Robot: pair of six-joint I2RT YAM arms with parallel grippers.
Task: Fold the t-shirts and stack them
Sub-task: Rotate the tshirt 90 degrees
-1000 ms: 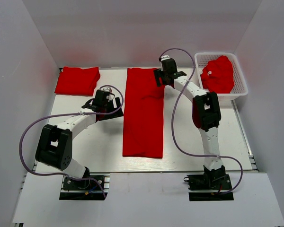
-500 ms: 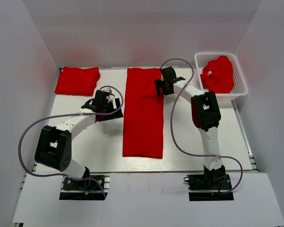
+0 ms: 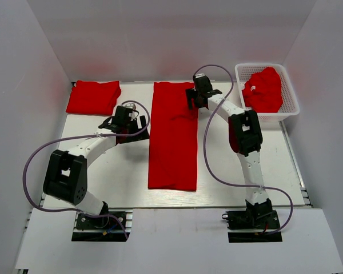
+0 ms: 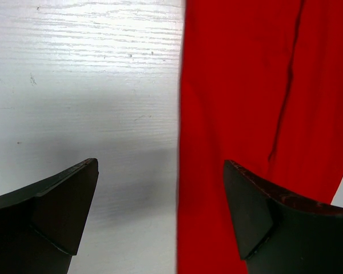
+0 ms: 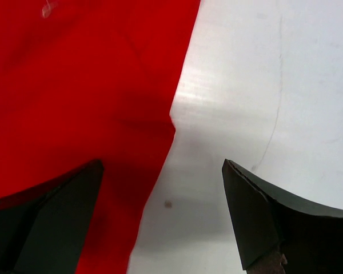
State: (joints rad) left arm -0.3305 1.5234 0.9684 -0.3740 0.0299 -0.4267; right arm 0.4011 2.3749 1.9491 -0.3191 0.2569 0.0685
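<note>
A red t-shirt (image 3: 172, 137), folded into a long strip, lies flat in the middle of the table. My left gripper (image 3: 139, 125) stands open over its left edge. In the left wrist view the cloth (image 4: 246, 114) runs between the fingers of that gripper (image 4: 160, 194), which grips nothing. My right gripper (image 3: 194, 100) is open over the strip's right edge near the far end. There the red cloth (image 5: 74, 85) reaches under the left finger of the gripper (image 5: 163, 197). A second t-shirt (image 3: 93, 97) lies folded at the back left.
A white lattice basket (image 3: 291, 108) at the back right holds a crumpled red t-shirt (image 3: 264, 88). White walls close in the table on the left, back and right. Purple cables loop from both arms over the table.
The right gripper dipped toward me along the strip's right edge, then moved back toward the far end. The left gripper hardly moved. Both stayed open.
</note>
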